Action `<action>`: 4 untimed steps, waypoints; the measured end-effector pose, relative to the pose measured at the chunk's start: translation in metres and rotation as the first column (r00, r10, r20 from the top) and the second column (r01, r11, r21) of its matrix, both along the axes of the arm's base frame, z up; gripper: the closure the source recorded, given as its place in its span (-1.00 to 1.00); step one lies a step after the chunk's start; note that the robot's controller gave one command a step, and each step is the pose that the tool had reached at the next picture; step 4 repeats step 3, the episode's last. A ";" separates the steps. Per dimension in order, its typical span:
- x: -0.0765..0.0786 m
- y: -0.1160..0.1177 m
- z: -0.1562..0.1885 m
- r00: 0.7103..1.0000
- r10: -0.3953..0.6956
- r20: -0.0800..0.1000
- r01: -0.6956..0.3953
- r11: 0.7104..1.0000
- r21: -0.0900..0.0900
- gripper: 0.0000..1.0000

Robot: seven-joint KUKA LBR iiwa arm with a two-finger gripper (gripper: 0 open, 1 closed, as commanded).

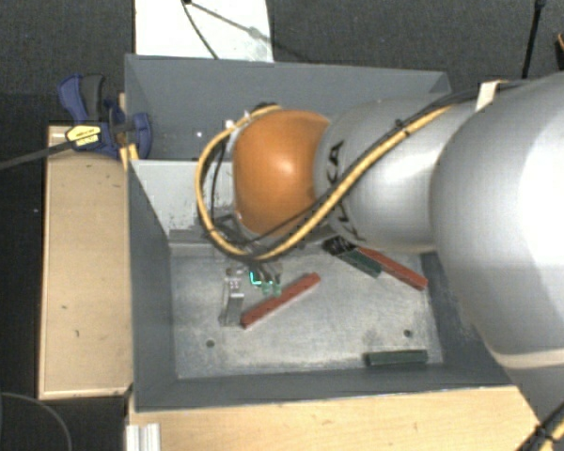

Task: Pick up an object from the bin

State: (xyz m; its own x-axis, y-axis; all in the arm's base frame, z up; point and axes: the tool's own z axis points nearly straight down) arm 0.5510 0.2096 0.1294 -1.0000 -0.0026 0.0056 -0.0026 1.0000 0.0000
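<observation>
One arm (423, 186) reaching into bin (152, 289), wrist (277, 172) over red-brown stick (280, 300)

This looks like a robotics lab or a test cell. A big silver industrial arm (451, 186) with an orange cover (277, 172) and a yellow cable (385, 148) reaches into a grey metal bin (155, 280). Around it is a dark, carpet-like floor (38, 26) with loose black cables (19, 162).

Single camera looked down into the grey sheet-metal bin (150, 280) from above, slightly off to one side. The silver robot arm (432, 186) entered from view right, near the lens.
</observation>
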 end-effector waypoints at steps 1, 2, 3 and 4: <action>-0.034 -0.074 -0.061 0.978 0.208 0.001 -0.208 0.978 -0.002 -1.00; -0.032 -0.071 -0.059 0.979 0.204 0.006 -0.204 0.979 0.001 1.00; -0.035 -0.108 0.072 0.948 0.318 0.015 -0.318 0.948 -0.003 1.00; -0.035 -0.108 0.072 0.948 0.318 0.015 -0.318 0.948 -0.003 1.00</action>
